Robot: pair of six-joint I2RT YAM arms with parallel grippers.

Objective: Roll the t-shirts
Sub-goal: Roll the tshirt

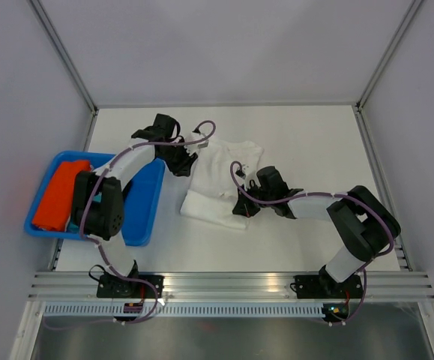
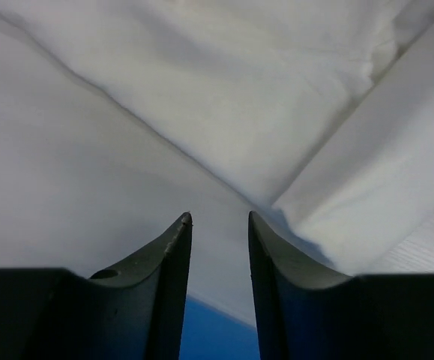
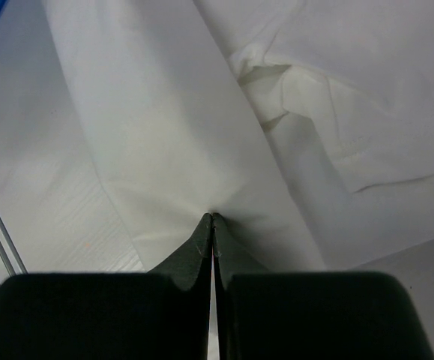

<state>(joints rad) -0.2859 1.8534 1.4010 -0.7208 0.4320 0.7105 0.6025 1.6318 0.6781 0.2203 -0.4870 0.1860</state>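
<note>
1. The left arm's base [image 1: 130,285] and the right arm's base [image 1: 329,286] are sitting at the near edge of the counter [image 1: 299,135], both nearer than the white t-shirt [image 1: 218,178].
2. The right gripper [image 1: 244,204] is resting at the near right edge of the white t-shirt. In its wrist view the right gripper [image 3: 213,217] is pressing its fingers [image 3: 231,259] together, pinching a pucker of the white t-shirt [image 3: 149,135] at the tips.
3. The white t-shirt is lying rumpled and partly folded at mid-counter, with a thicker band of cloth running along its near edge.
4. Left of the white t-shirt, a blue tray [image 1: 145,219] is holding an orange t-shirt [image 1: 58,196], and the left arm is passing over the tray.
5. The left gripper [image 1: 179,159] is hanging at the far left edge of the white t-shirt. In its wrist view the left gripper [image 2: 219,219] is keeping its fingers [image 2: 173,255] narrowly apart with nothing between them, pointing at the white t-shirt [image 2: 239,97]. I cannot tell whether the tips are touching the cloth.
</note>
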